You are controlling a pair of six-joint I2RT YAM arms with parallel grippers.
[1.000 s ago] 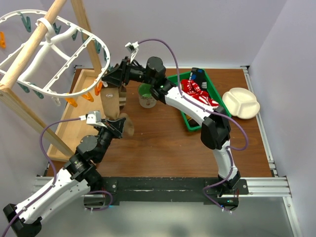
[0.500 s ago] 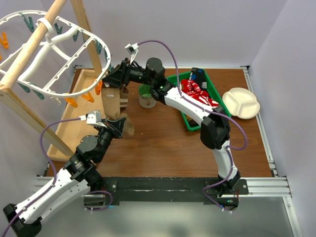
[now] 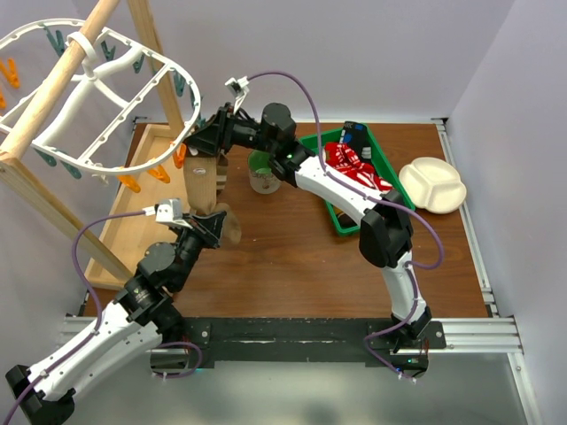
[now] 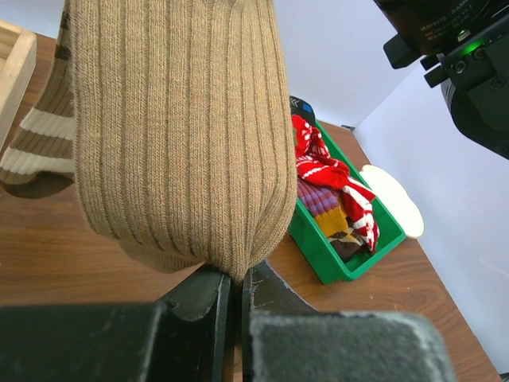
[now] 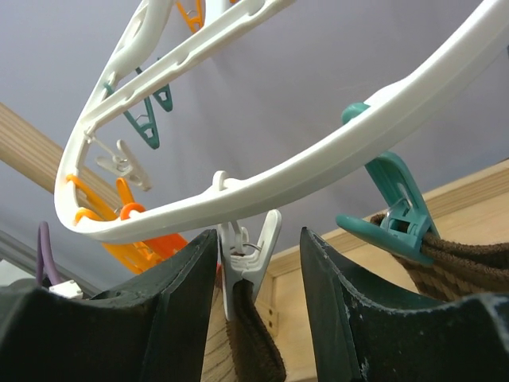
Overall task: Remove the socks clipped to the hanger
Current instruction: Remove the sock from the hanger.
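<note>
Nothing legible appears in any view: the one line of small pale print, on the black arm housing (image 4: pixel 442 32) above the green bin (image 4: pixel 312 237), is too tiny to read.

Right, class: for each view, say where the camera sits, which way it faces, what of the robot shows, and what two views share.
Top external: above and behind the bases, looking down on the table; right arm shows whole, left arm all but part of its elbow.
Left wrist: looks along the left gripper, shut on the tan sock, toward the bin.
Right wrist: looks up past the open right gripper at a white clip on the hanger.
Shared: top and left wrist both show sock and bin.
</note>
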